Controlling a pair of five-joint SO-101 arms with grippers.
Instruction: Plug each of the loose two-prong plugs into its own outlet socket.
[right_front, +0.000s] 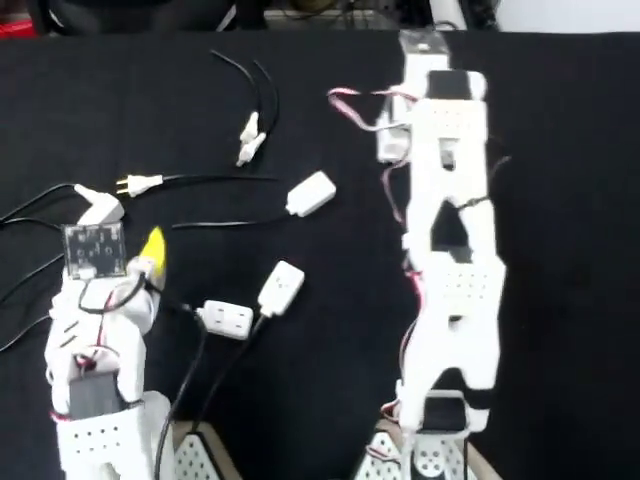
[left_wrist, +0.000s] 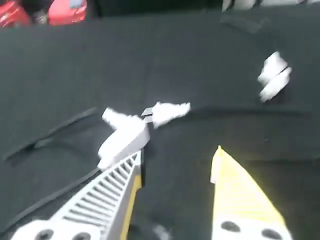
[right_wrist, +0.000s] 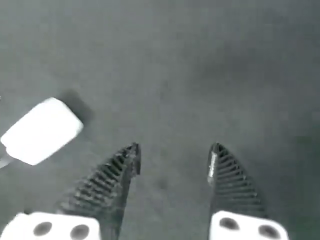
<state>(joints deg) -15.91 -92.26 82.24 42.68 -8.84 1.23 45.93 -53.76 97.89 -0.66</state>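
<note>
Currently both are about half open, the left tool (left_wrist: 177, 152) nudging a white plug (left_wrist: 122, 137), the right tool (right_wrist: 174, 147) over the black table (right_wrist: 200, 60).

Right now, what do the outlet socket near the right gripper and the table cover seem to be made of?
Outlet socket: probably moulded plastic, since it is white, smooth and round-edged. Table cover: likely cloth, since it is black, matt and shows soft creases in the left wrist view.
</note>
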